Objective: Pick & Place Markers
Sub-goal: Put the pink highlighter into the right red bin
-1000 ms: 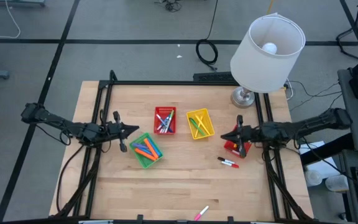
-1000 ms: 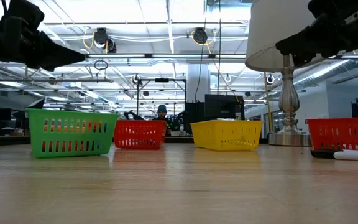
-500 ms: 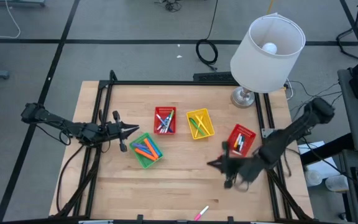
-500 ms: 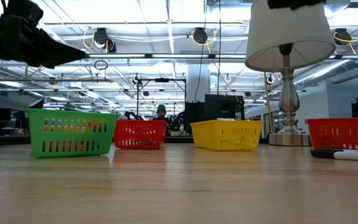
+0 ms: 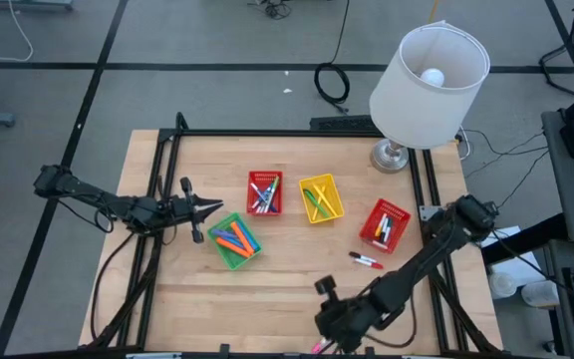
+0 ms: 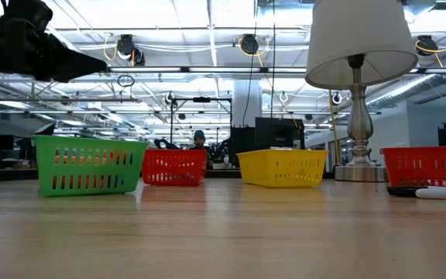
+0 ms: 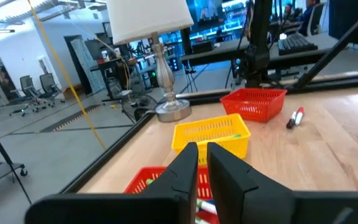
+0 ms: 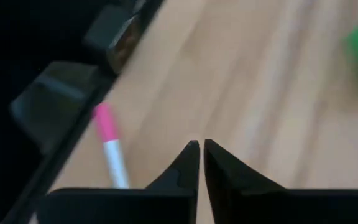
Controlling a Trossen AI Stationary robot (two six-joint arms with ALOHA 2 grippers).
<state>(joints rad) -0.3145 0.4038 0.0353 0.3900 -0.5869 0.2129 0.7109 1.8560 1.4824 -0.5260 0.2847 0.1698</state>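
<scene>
- Pale wood planks make up the table (image 5: 287, 289), framed by black rails, with grey floor and dark seams around it.
- A white-shaded lamp (image 5: 429, 72) stands at the table's far right corner on a silver base.
- Four mesh baskets sit across the middle: a green basket (image 5: 233, 240), a red basket (image 5: 264, 193), a yellow basket (image 5: 320, 198) and a second red basket (image 5: 385, 225), each holding markers.
- A red-capped marker (image 5: 366, 261) lies loose just near the second red basket; a pink-capped marker (image 8: 112, 149) lies at the near edge.
- The left gripper (image 5: 217, 207) hangs beside the green basket, fingers nearly together, holding nothing.
- The right gripper (image 8: 201, 152) reaches over the near edge close to the pink-capped marker, fingers pressed together and empty.
- The low view shows a bright hall with ceiling lights and a distant person (image 6: 200, 139).
</scene>
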